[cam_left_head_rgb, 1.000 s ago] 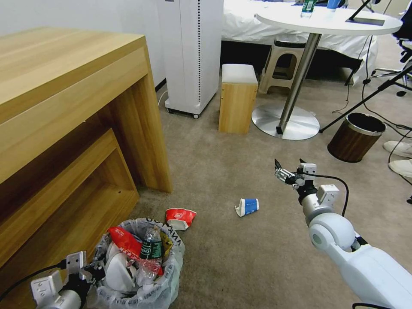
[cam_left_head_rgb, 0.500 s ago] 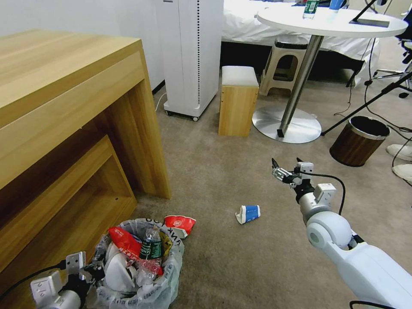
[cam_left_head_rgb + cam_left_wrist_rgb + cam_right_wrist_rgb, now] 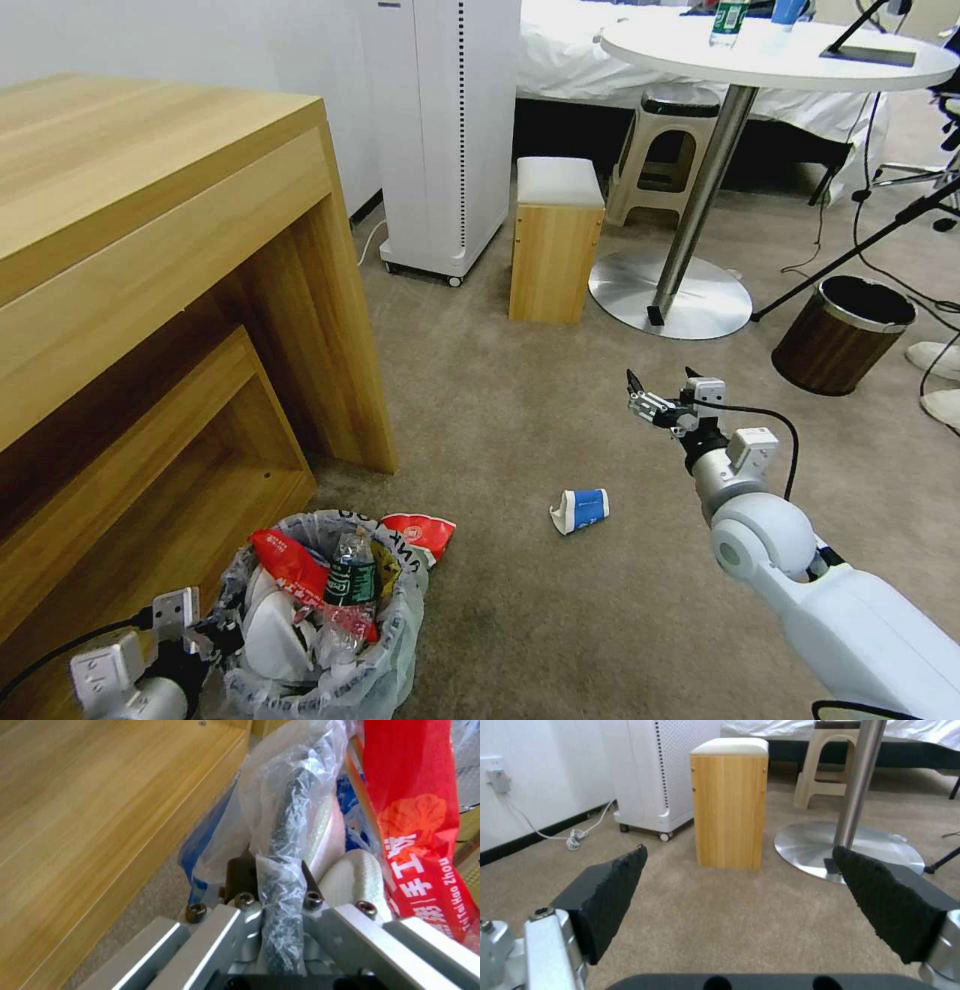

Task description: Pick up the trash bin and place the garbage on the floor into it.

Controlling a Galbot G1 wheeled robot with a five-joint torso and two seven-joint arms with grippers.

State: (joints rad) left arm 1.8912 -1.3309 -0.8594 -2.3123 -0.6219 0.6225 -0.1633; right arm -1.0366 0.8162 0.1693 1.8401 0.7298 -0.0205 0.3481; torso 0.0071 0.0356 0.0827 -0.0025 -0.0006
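The trash bin (image 3: 385, 640), lined with a crinkly plastic bag, sits low at my left and is stuffed with garbage: a red packet (image 3: 290, 565), a green-labelled bottle (image 3: 350, 580) and a white slipper (image 3: 270, 640). My left gripper (image 3: 215, 635) is shut on its bag-wrapped rim (image 3: 280, 896), beside the red packet (image 3: 415, 813). A red-white paper cup (image 3: 425, 528) lies against the bin's far side, partly hidden. A blue-white paper cup (image 3: 580, 508) lies on the beige floor (image 3: 500, 400). My right gripper (image 3: 660, 400) hovers open beyond and right of it, its pads (image 3: 610, 896) wide apart.
A wooden desk (image 3: 150, 250) walls the left side. Ahead stand a white appliance (image 3: 440, 130), a wooden stool (image 3: 555, 240) and a round table's metal base (image 3: 670, 290). A brown wood-grain bin (image 3: 840, 335), cables and white shoes (image 3: 940, 355) are at the right.
The whole view has slid as the camera moved forward. The held bin has closed on the red-white cup and now partly covers it. Both grippers keep their states.
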